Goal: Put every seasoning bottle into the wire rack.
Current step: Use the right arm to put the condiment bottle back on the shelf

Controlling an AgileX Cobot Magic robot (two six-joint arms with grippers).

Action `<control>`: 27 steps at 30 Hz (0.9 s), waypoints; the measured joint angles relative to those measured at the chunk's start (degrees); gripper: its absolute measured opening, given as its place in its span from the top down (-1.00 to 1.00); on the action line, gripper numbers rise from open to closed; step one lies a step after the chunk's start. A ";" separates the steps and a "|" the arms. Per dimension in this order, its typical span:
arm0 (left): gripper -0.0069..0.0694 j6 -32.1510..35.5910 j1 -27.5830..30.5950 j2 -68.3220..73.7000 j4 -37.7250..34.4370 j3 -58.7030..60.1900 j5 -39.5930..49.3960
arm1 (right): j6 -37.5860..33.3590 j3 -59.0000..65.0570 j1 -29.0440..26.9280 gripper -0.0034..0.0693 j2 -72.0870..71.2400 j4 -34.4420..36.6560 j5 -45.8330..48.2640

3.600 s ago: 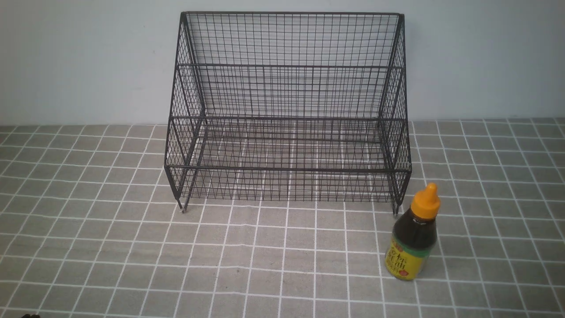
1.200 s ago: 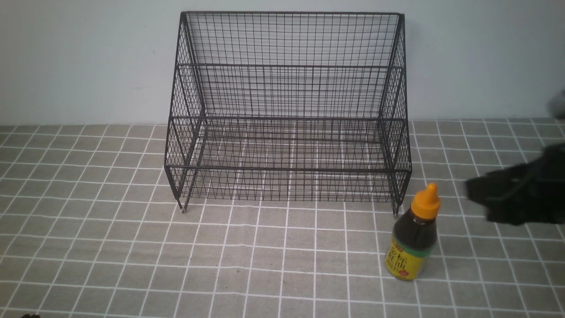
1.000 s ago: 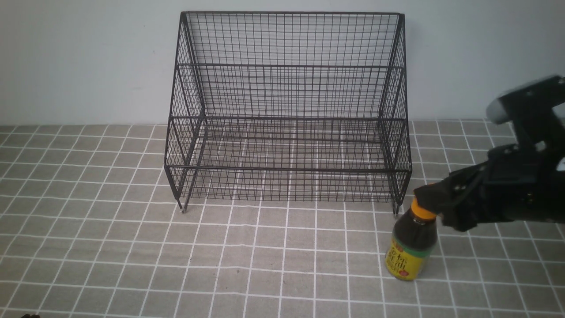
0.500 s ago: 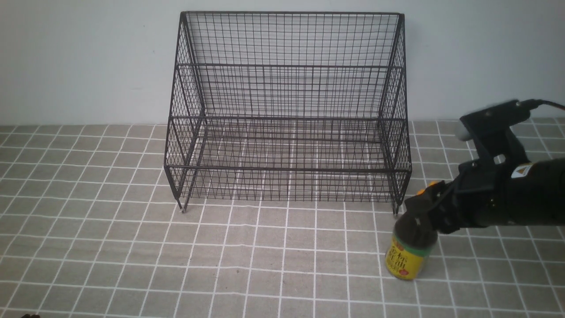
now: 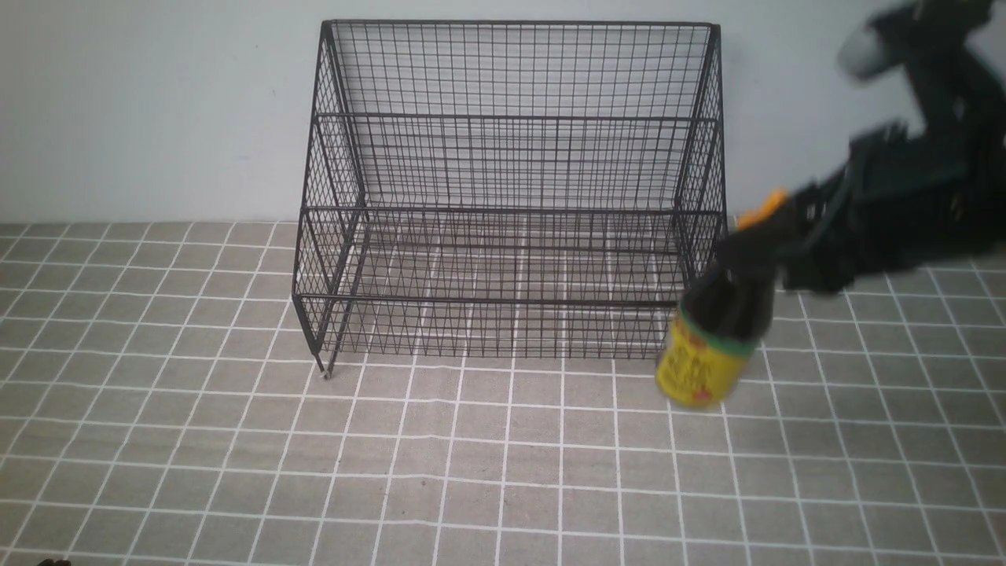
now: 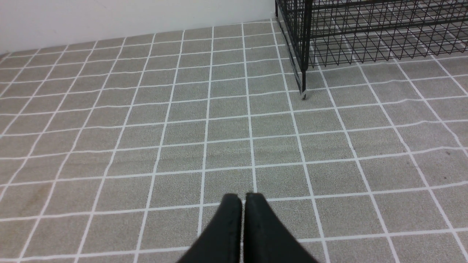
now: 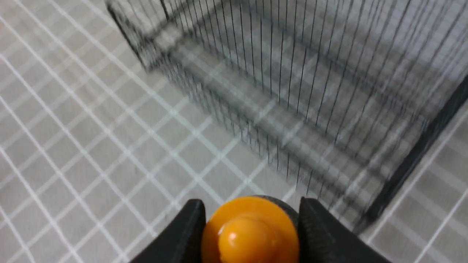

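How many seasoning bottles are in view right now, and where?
1. The seasoning bottle hangs tilted in the right claw, gripped near its cap, off the cloth by the wire rack's right front corner. The rack holds none; no others show.

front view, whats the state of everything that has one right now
seasoning bottle: held in the air, tilted, cap on
wire rack: upright, both tiers empty
right hand: shut on the seasoning bottle near its cap
left hand: shut, empty
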 joint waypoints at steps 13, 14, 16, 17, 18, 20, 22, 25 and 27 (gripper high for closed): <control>0.84 0.00 0.00 0.00 0.00 0.00 0.00 | -2.65 -17.80 0.11 0.08 18.11 0.64 -2.70; 0.84 0.00 0.00 0.00 0.00 0.00 0.00 | -2.65 -18.44 0.11 0.08 19.07 0.64 -2.92; 0.84 0.00 0.00 0.00 0.00 0.00 0.00 | -2.92 -19.44 0.11 0.08 21.64 0.64 -3.32; 0.84 0.00 0.00 0.00 0.00 0.00 0.00 | -3.60 -19.93 0.11 0.08 23.68 0.72 -3.92; 0.84 0.00 0.00 0.00 0.00 0.00 0.00 | -3.74 -20.02 0.11 0.08 23.89 0.72 -4.00; 0.84 0.00 0.00 0.00 0.00 0.00 0.00 | -4.71 -20.07 0.11 0.08 25.83 0.80 -4.43; 0.84 0.00 0.00 0.00 0.00 0.00 0.00 | -5.23 -20.07 0.13 0.08 27.23 0.83 -4.56; 0.84 0.00 0.00 0.00 0.00 0.00 0.00 | -5.36 -20.07 0.18 0.08 29.24 0.83 -4.63; 0.84 0.00 0.00 0.00 0.00 0.00 0.00 | -5.36 -20.07 0.18 0.08 30.35 0.83 -4.54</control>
